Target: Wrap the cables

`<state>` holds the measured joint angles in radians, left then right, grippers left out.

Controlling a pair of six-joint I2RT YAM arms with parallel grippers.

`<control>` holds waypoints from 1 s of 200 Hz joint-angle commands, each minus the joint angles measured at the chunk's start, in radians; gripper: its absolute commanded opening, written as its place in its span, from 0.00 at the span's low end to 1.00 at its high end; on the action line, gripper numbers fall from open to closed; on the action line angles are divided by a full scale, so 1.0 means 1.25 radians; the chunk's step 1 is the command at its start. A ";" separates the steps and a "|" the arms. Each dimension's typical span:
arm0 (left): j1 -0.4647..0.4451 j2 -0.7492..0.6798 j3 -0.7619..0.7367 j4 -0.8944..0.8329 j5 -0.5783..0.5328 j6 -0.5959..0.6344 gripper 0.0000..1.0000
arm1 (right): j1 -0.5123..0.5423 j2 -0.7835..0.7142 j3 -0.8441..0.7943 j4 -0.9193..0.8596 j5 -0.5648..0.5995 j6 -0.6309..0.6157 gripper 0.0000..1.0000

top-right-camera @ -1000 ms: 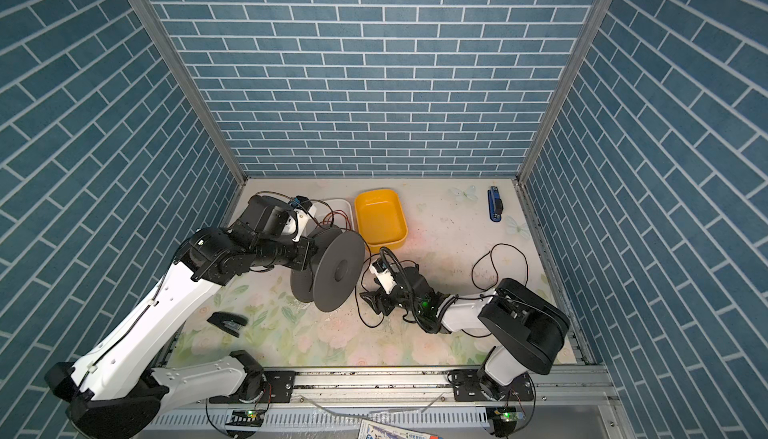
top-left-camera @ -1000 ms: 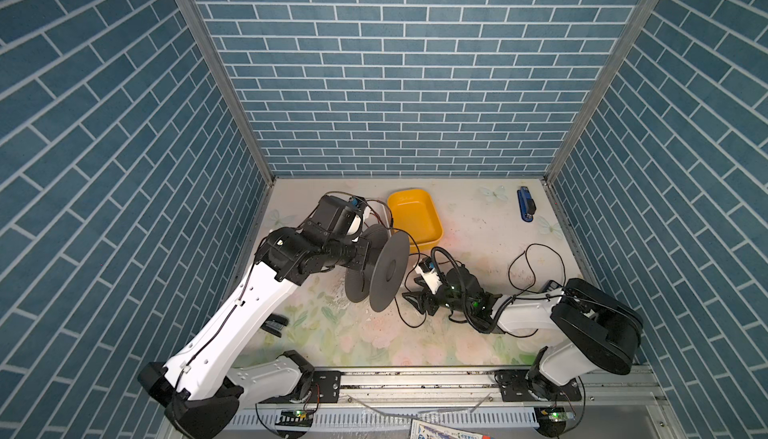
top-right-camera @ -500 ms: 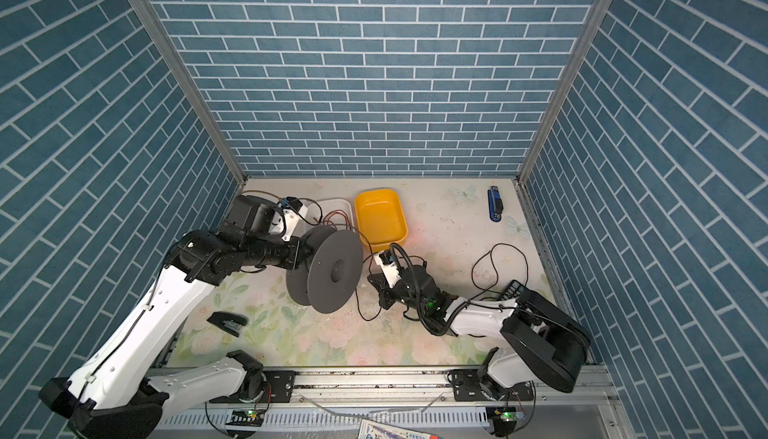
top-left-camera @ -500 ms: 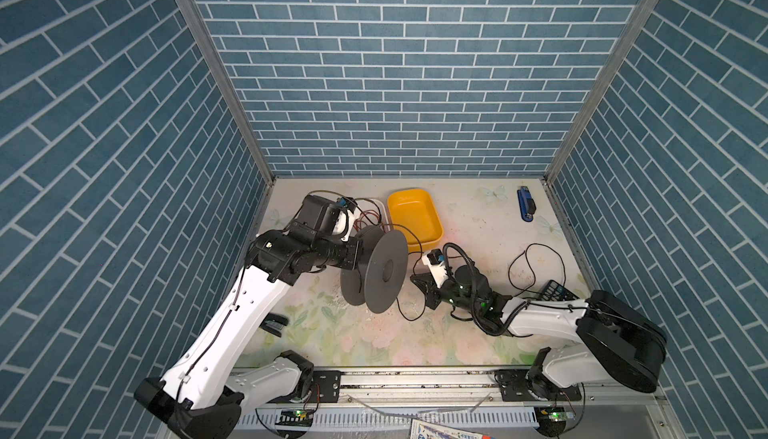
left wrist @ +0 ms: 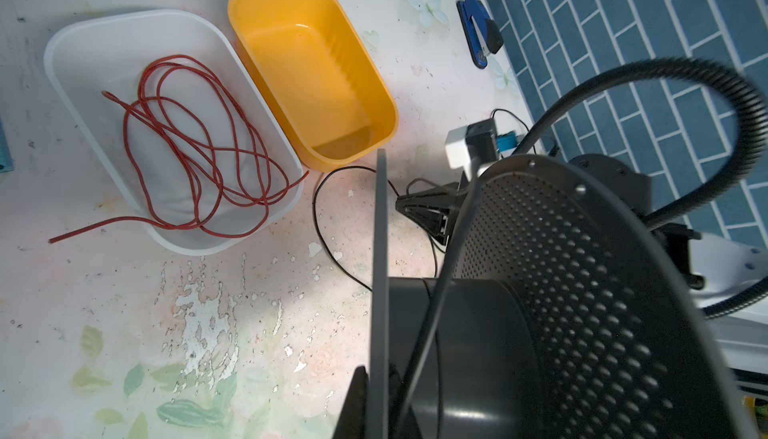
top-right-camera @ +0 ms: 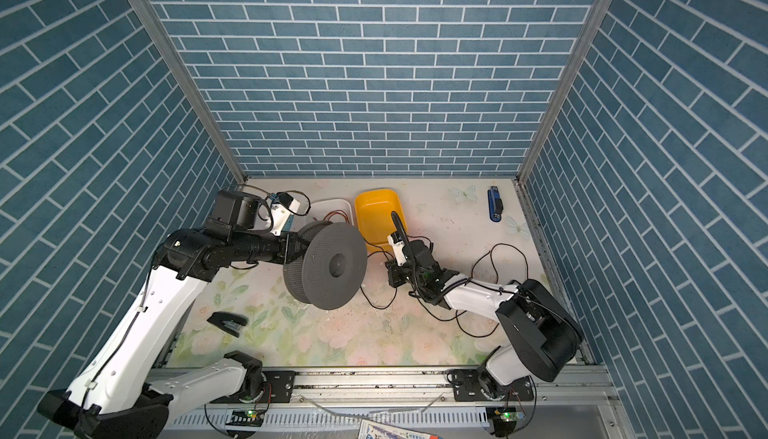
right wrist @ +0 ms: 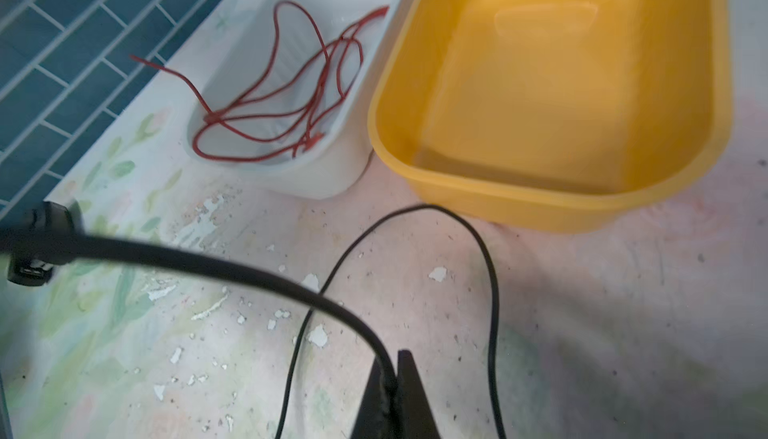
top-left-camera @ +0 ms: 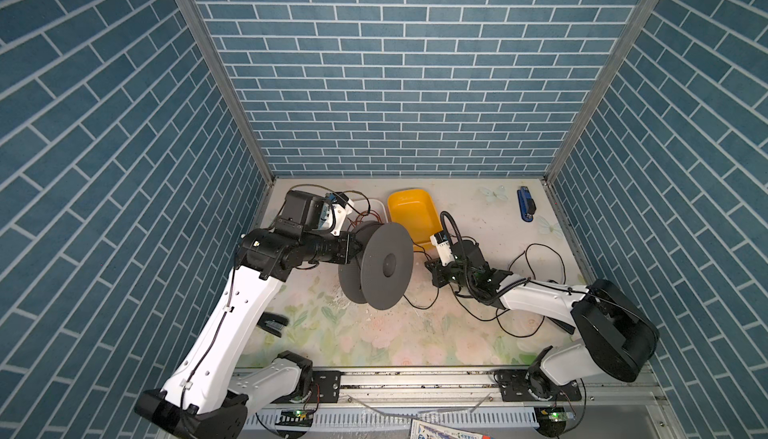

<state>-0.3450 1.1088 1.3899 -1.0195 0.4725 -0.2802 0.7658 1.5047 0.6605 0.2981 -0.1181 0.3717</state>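
In both top views the left gripper is closed on the flange of a dark grey spool that faces its own arm. It holds the spool above the table with the axis about level, I think so that the drum is free to take turns of wire. The right gripper stands just beside the spool's outer face with its jaws pressed together. Most of the black cable lies in loose loops on the table near the right arm, so little seems wound yet. In the left wrist view one strand of the cable crosses the hub between the two flanges and leads toward the right gripper, which would explain why that gripper waits so close. The left gripper shows here only as a dark edge at the flange. A white tub with a reddish wire and an empty yellow tub stand side by side, apart from the work. In the right wrist view the fingertips meet on the cable, which leaves the pinch in a curve to one side, while a slack loop rests before the yellow tub. So thin a wire probably needs this tight pinch, otherwise it would slip.
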 commanded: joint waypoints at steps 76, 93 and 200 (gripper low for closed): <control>0.071 -0.068 -0.113 0.298 -0.070 -0.266 0.00 | 0.135 0.004 0.001 -0.072 0.189 0.052 0.00; 0.071 -0.097 -0.160 0.352 -0.135 -0.313 0.00 | 0.163 -0.010 0.000 -0.073 0.233 0.053 0.00; 0.058 -0.140 -0.308 0.539 -0.349 -0.444 0.00 | 0.406 -0.009 0.132 -0.177 0.506 -0.102 0.00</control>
<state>-0.2653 0.9489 1.0115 -0.4942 0.1196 -0.8013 1.2129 1.4784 0.7483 0.1452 0.3763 0.3229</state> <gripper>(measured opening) 0.087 0.058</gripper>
